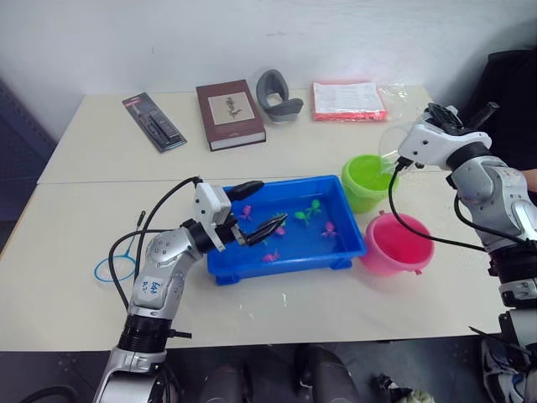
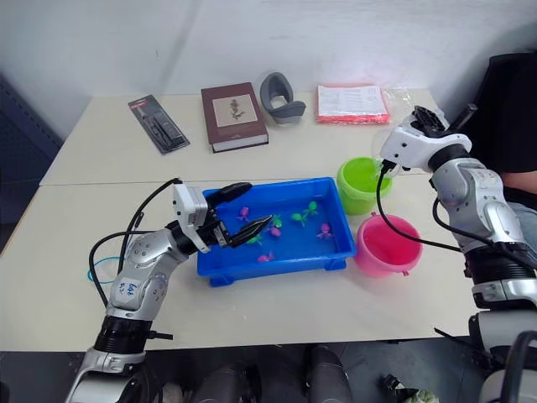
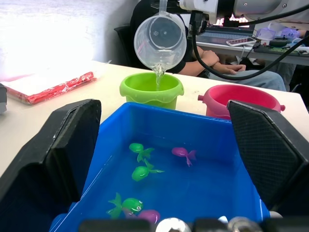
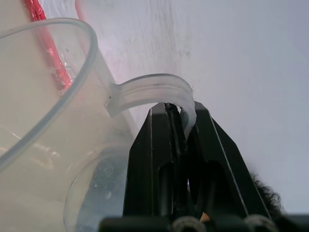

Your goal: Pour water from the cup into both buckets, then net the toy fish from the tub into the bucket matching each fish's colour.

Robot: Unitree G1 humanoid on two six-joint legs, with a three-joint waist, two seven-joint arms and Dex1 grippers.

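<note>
The cup (image 3: 160, 39), handle pinched in your right gripper (image 4: 183, 126), tilts over the green bucket (image 3: 151, 90), water streaming in. Pink bucket (image 3: 240, 100) sits just beside, nearer you, so next pour is a short shift. Left gripper (image 1: 252, 209) spread over the tub (image 1: 285, 264).

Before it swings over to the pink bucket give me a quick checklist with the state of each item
1. Right gripper grip on the cup handle: jaws clamped on it, ok.
2. Stream landing inside the green bucket: ok.
3. Water left in the cup for the second pour: cannot tell.
4. Pink bucket upright, open and unobstructed beside the tub: ok.
5. Left gripper away from the pour: jaws open over the tub's other end, ok.
6. Net within reach, flat on the table by the left arm: ok.
</note>
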